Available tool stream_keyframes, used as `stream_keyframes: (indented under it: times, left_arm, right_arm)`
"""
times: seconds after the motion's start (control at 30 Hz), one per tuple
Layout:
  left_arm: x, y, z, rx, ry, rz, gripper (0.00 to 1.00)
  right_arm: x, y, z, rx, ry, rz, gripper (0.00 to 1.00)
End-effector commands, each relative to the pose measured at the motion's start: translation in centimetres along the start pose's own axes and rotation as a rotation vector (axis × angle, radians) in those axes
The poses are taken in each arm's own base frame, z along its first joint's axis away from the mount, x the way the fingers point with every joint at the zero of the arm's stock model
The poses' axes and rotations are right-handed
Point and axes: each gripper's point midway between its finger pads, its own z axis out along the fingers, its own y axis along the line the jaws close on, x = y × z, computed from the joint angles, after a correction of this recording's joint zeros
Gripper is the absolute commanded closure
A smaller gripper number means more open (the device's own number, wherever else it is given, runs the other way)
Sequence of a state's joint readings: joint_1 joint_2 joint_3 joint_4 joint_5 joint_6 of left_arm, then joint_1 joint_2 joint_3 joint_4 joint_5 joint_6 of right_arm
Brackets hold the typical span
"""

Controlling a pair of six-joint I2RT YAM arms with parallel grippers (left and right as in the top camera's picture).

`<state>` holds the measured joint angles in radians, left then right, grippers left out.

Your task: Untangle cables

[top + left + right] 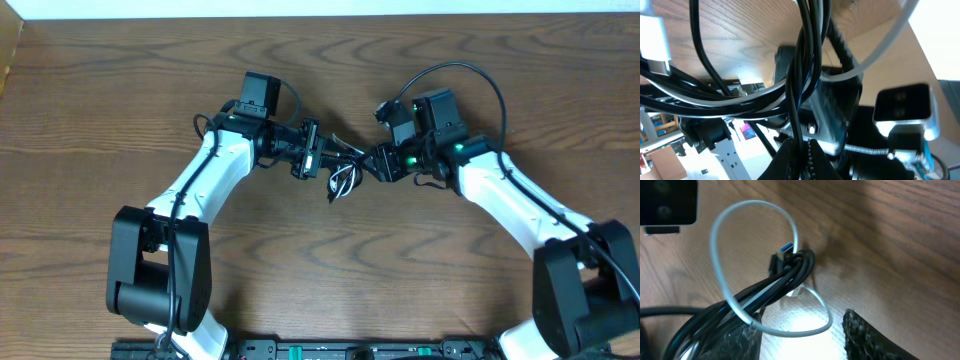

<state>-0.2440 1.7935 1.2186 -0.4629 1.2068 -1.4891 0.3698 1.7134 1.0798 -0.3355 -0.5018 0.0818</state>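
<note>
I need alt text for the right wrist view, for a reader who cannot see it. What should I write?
A bundle of black cable with a white cable looping out of it hangs over a wooden table, a blue plug at the bundle's tip. The right gripper stands open below, one finger against the bundle.

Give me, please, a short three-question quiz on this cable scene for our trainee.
1. True or false: the left gripper is shut on the thin black flexible cable.
2. In the right wrist view, the small plug tip at the end of the black bundle is: A red, B blue, C green.
3. Fill in: the wide loop lying over the brown wooden table belongs to the thin ____ cable.
Key: 1 true; 2 B; 3 white, meaning the thin white flexible cable.
</note>
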Motion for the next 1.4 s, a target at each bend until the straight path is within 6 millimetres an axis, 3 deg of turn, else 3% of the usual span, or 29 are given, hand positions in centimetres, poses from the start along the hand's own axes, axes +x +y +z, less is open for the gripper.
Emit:
stream_keyframes:
  times: [0.0, 0.23, 0.37, 0.47, 0.63, 0.7, 0.8, 0.9, 0.93, 1.03, 1.1, 1.2, 1.37]
  left_arm:
    - [0.5, 0.1, 0.0, -0.001, 0.042, -0.020, 0.93]
    - [0.5, 0.1, 0.0, -0.001, 0.042, -0.019, 0.93]
    - [0.5, 0.1, 0.0, -0.001, 0.042, -0.008, 0.93]
    - [0.3, 0.1, 0.1, 0.001, 0.033, 0.111, 0.93]
    - [-0.1, 0.1, 0.1, 0.002, 0.012, 0.556, 0.93]
    - [0.0, 0.1, 0.1, 0.004, 0.013, 0.794, 0.93]
    - [0.0, 0.2, 0.1, 0.003, 0.014, 1.018, 0.93]
    - [0.1, 0.3, 0.1, 0.006, 0.022, 1.082, 0.93]
    - [0.2, 0.2, 0.1, 0.008, 0.025, 1.082, 0.93]
    - [0.1, 0.2, -0.1, 0.009, 0.021, 1.073, 0.92]
    - [0.1, 0.2, -0.1, 0.009, 0.021, 1.050, 0.92]
    - [0.5, 0.1, -0.2, 0.024, 0.043, 0.993, 0.93]
    - [3.0, 0.0, -0.5, 0.088, 0.180, 0.843, 0.92]
  right_arm:
    - [0.3, -0.7, 2.1, -0.002, 0.010, -0.021, 0.55]
    - [-1.7, -0.9, 2.7, -0.009, -0.072, -0.068, 0.63]
    - [-2.6, -1.2, 2.5, -0.005, -0.104, -0.078, 0.99]
    - [-3.0, -2.1, 2.0, 0.008, -0.120, -0.059, 0.99]
    - [-3.8, -4.7, 0.6, 0.025, -0.163, 0.106, 0.99]
    - [-4.2, -4.3, 0.0, -0.054, -0.177, 0.133, 0.99]
    - [-4.1, -3.7, -0.5, -0.124, -0.168, 0.158, 0.99]
    - [-3.9, -2.5, -0.6, -0.193, -0.156, 0.134, 0.99]
    - [-3.8, -2.0, -0.7, -0.222, -0.152, 0.112, 0.97]
    - [-3.4, -2.2, -1.1, -0.235, -0.136, 0.133, 0.73]
    - [-3.0, -2.8, -1.7, -0.234, -0.129, 0.145, 0.62]
    - [-2.5, -2.9, -3.0, -0.272, -0.127, 0.094, 0.59]
    - [-1.2, -0.6, -5.1, -0.466, -0.152, -0.115, 0.46]
